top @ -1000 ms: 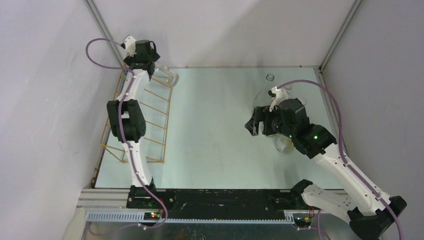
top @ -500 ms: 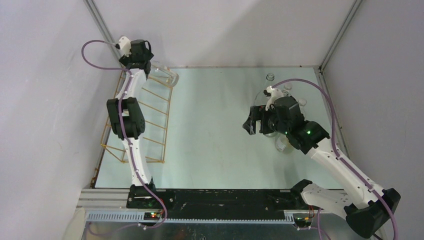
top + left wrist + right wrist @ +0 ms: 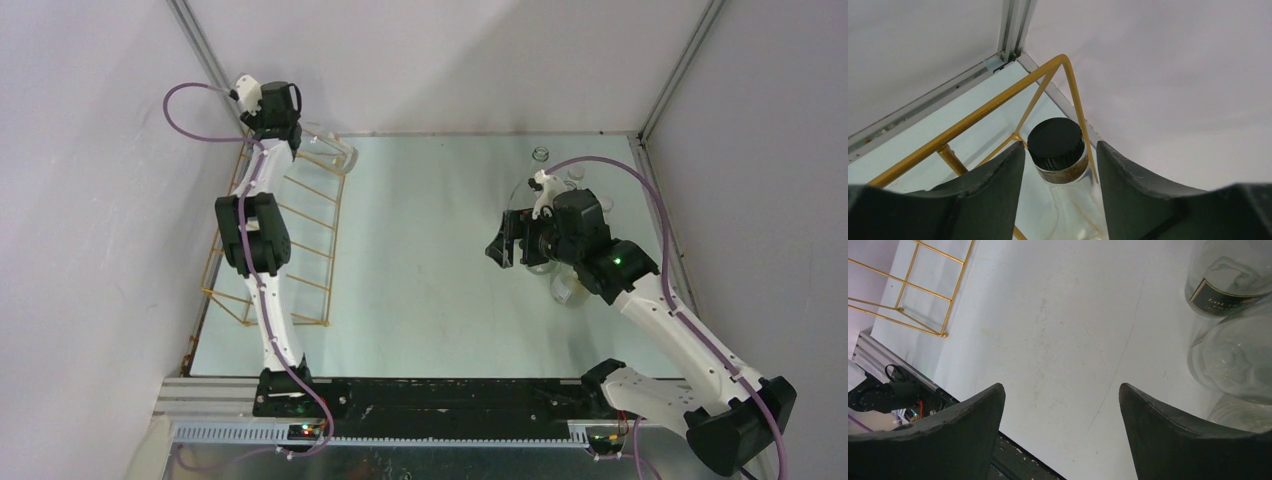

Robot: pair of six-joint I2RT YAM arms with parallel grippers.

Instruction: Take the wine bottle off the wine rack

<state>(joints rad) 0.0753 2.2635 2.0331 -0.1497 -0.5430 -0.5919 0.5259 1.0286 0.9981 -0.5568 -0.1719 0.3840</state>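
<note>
My left gripper (image 3: 1060, 150), part-open and empty, straddles the capped wine bottle (image 3: 1055, 137) inside the wine rack (image 3: 998, 101); I should close squarely on its neck, clear of the wire.

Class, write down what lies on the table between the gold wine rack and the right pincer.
Nothing: the top view shows bare table from the wine rack to the right pincer.

1. Plain pale grey walls (image 3: 450, 60) close in three sides, evenly lit with no hard shadows.
2. Aluminium posts (image 3: 682, 65) rise at the two far corners.
3. The table (image 3: 430, 250) top is pale mint-white; the right wrist view shows faint scuffs and a thin dark scratch.
4. A black strip (image 3: 450, 395) and a ribbed aluminium rail (image 3: 440, 433) line its near edge.
</note>
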